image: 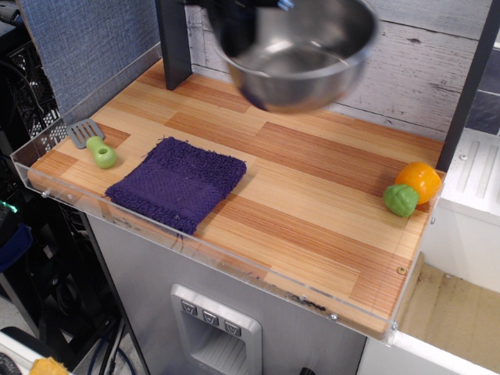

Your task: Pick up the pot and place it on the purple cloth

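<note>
The pot (301,58), a large shiny steel bowl, hangs blurred high above the back of the table, at the top of the view. My gripper (234,17) shows only as a dark shape at the pot's left rim; most of it is cut off by the top edge, and it is shut on that rim. The purple cloth (178,182) lies flat on the wooden table near the front left. It is below and to the left of the pot, with nothing on it.
A grey spatula with a green handle (94,144) lies left of the cloth. An orange and green toy vegetable (411,190) sits at the right edge. A dark post (173,43) stands at the back left. A clear low rim (195,244) runs along the table's front.
</note>
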{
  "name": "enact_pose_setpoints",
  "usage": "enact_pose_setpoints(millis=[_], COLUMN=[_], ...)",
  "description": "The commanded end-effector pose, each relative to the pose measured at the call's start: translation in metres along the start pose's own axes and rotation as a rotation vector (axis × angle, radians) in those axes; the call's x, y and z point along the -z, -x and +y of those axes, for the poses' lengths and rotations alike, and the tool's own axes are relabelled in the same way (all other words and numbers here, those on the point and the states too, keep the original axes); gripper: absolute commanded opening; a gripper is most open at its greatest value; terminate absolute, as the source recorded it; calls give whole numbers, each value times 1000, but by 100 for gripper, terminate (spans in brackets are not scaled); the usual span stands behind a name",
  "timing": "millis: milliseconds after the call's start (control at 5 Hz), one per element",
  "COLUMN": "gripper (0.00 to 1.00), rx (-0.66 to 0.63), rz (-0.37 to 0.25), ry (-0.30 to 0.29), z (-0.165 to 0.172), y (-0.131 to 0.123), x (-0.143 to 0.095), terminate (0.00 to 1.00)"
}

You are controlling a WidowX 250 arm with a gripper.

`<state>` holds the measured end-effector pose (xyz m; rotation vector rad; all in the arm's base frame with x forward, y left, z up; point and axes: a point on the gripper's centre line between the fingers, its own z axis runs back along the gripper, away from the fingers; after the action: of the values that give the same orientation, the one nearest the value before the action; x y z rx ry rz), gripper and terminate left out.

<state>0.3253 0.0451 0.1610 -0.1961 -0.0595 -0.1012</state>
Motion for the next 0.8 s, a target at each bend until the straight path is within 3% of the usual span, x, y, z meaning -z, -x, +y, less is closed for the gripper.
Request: enact_pose_setpoints(millis=[0, 200, 600], gripper=[0, 0, 0], rx=[-52, -77, -101], rz=[35, 58, 88], ry=[-176, -239, -288], z=[47, 70, 101], y=[57, 70, 60], x=[-32, -20, 13], terminate=[0, 0, 0])
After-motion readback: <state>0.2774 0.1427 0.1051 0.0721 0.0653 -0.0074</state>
